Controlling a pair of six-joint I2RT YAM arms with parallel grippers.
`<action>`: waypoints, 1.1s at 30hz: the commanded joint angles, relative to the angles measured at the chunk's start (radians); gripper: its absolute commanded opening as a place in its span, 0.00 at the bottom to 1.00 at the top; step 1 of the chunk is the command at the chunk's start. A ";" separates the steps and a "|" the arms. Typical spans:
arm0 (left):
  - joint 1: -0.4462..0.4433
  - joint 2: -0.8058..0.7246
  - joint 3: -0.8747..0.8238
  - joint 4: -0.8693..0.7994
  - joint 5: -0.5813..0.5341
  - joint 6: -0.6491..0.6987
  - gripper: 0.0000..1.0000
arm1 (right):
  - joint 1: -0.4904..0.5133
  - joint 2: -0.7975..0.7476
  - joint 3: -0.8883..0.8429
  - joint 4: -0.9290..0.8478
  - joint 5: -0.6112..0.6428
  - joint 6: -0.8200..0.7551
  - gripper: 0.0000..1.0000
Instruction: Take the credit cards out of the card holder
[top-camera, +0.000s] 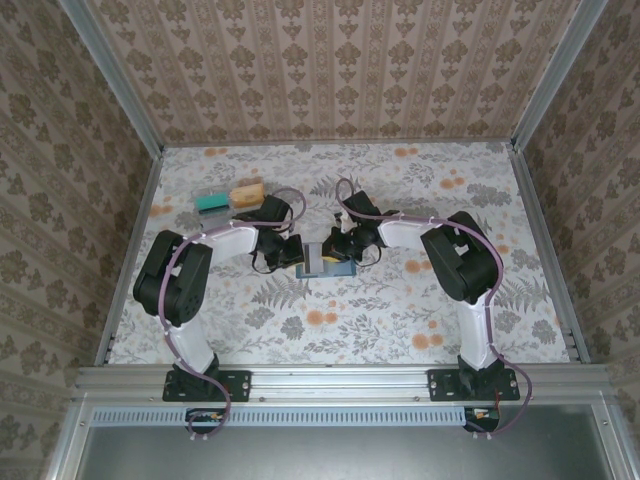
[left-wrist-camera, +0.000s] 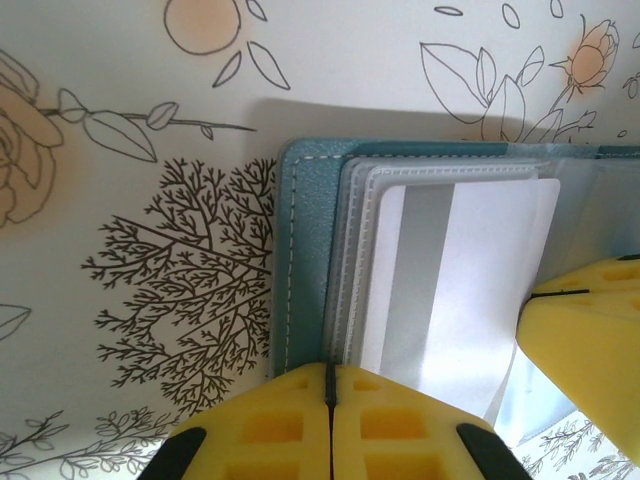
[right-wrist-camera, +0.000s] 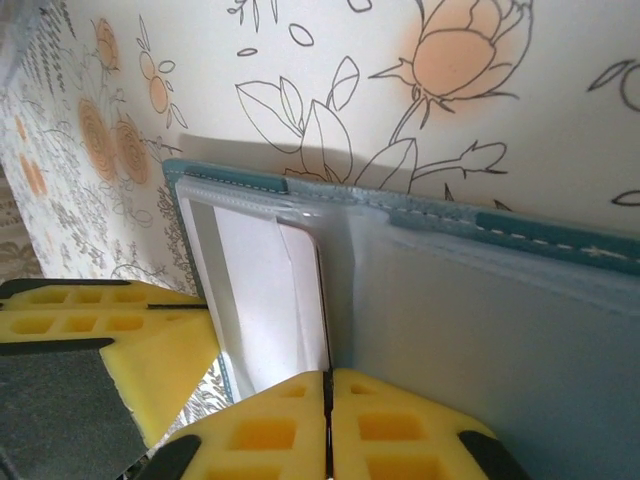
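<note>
White table covering (top-camera: 380, 330) printed with orange flowers and grey ferns. Beige damask-wallpapered walls (top-camera: 330, 60) on three sides, silver metal corner posts (top-camera: 112, 75). Aluminium rail (top-camera: 340, 380) along near edge, grey slotted duct (top-camera: 330, 415) below it.

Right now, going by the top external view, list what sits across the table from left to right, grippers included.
teal-green card → tan-orange card → left gripper → card holder → right gripper
</note>
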 joint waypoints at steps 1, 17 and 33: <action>-0.005 0.051 -0.011 -0.050 -0.007 0.000 0.07 | 0.016 -0.036 -0.016 0.065 -0.063 0.016 0.06; -0.007 -0.022 0.002 -0.050 -0.011 0.011 0.18 | -0.013 -0.097 -0.076 -0.015 0.023 -0.033 0.04; -0.024 0.024 0.054 -0.006 0.055 0.022 0.09 | -0.013 -0.036 -0.024 -0.112 0.041 -0.061 0.20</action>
